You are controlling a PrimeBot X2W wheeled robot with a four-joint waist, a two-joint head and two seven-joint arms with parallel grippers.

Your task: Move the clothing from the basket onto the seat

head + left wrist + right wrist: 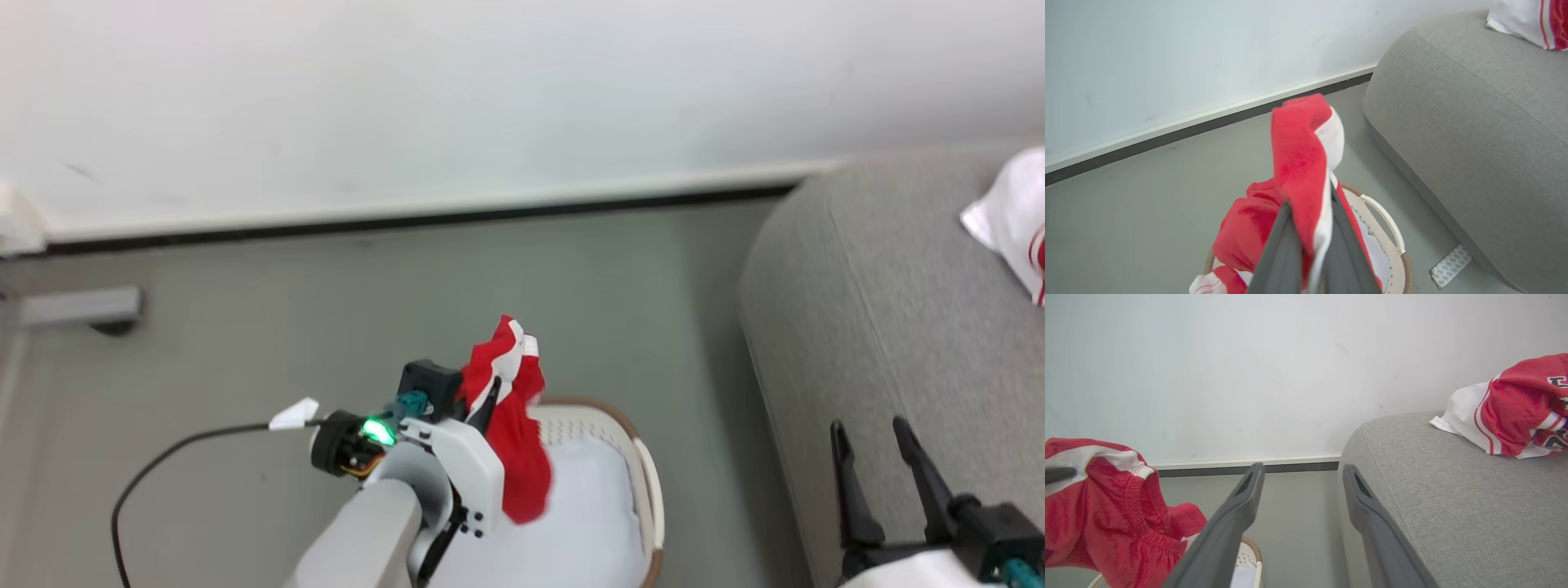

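right gripper (1303, 467): fingers spread, gap empty, tips before floor (1298, 522) at sofa end | red garment (1106, 514): hangs at left above basket (1248, 555) rim; dark finger (1057, 474) lies across its white band | sofa (1453, 506): right | jersey (1515, 412): red-white, crumpled on sofa top, far right | wall (1249, 375), baseboard (1229, 465): behind

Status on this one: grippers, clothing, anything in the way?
Left gripper shut on red garment, held above basket. Right gripper open, empty, beside sofa. Second garment lies on sofa. No obstacle seen toward sofa.
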